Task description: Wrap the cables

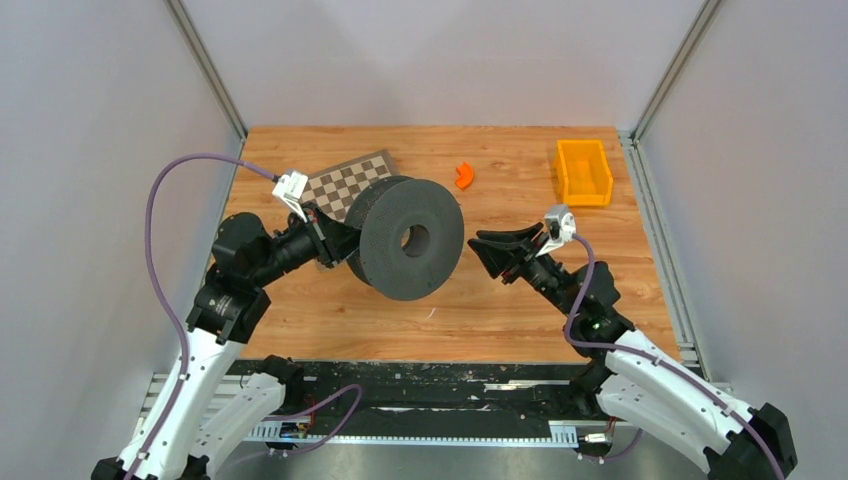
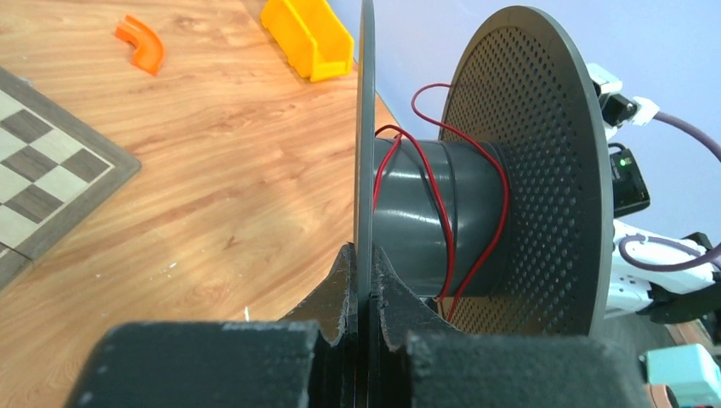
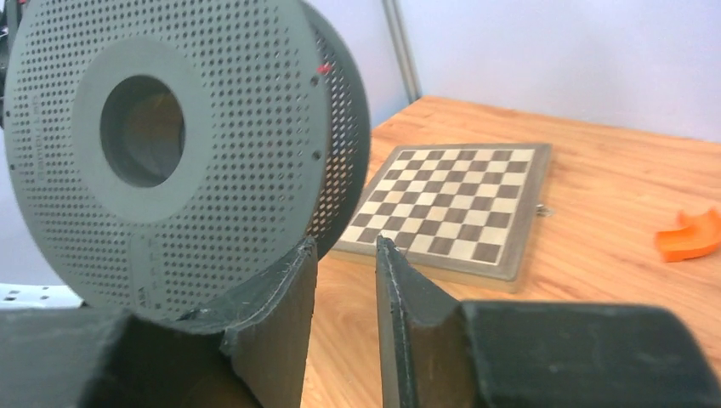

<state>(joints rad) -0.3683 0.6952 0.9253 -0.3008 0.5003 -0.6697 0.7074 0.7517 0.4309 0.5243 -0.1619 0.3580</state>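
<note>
A thin red cable (image 2: 442,212) lies in a few loose turns round the hub of a dark grey perforated spool (image 1: 410,240); one loop stands off above the hub. My left gripper (image 2: 366,255) is shut on the rim of the spool's near flange and holds the spool on edge above the table. In the top view the left gripper (image 1: 345,235) is at the spool's left side. My right gripper (image 1: 480,250) is just right of the spool, open, with nothing between its fingers (image 3: 344,246). The right wrist view shows the spool's outer flange (image 3: 170,144) and a red speck of cable (image 3: 323,68) at its rim.
A small chessboard (image 1: 345,183) lies behind the spool at the back left. An orange curved piece (image 1: 464,176) and an orange bin (image 1: 583,172) sit at the back right. Grey walls close in the table on three sides.
</note>
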